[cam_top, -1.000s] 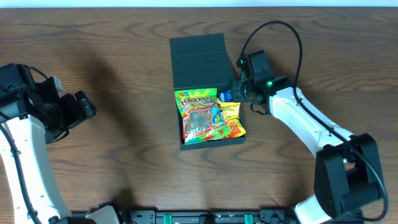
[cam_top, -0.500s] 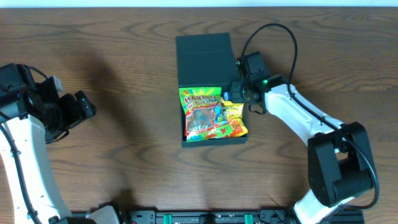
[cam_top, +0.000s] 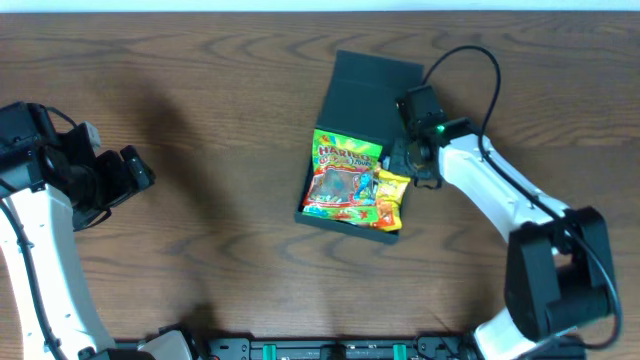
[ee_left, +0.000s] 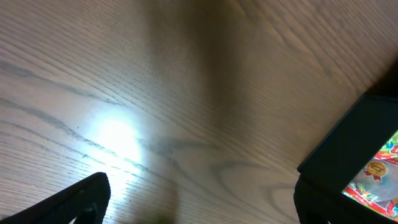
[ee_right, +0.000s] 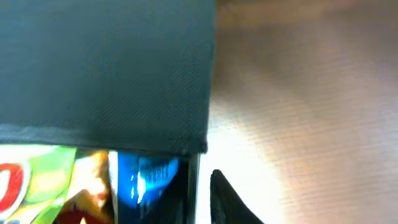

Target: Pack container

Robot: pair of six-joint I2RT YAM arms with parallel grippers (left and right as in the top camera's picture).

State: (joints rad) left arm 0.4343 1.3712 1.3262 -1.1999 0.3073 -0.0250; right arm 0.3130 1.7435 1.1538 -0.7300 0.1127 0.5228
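Observation:
The dark green container sits mid-table, turned askew, with its flap lid lying open behind it. Inside lie a green Haribo bag and a yellow bag. My right gripper is at the container's right wall. In the right wrist view one finger stands just outside that wall, a sliver apart, and the other is hidden; a blue packet shows inside. My left gripper is open far to the left, its fingers wide over bare wood, the container at its right.
The dark wooden table stretches round the container on all sides. The right arm's black cable loops over the table to the right of the lid. The table's far edge runs along the top of the overhead view.
The container has slid right and turned clockwise, with the right gripper at its right wall moving along with it. The left arm has stayed still.

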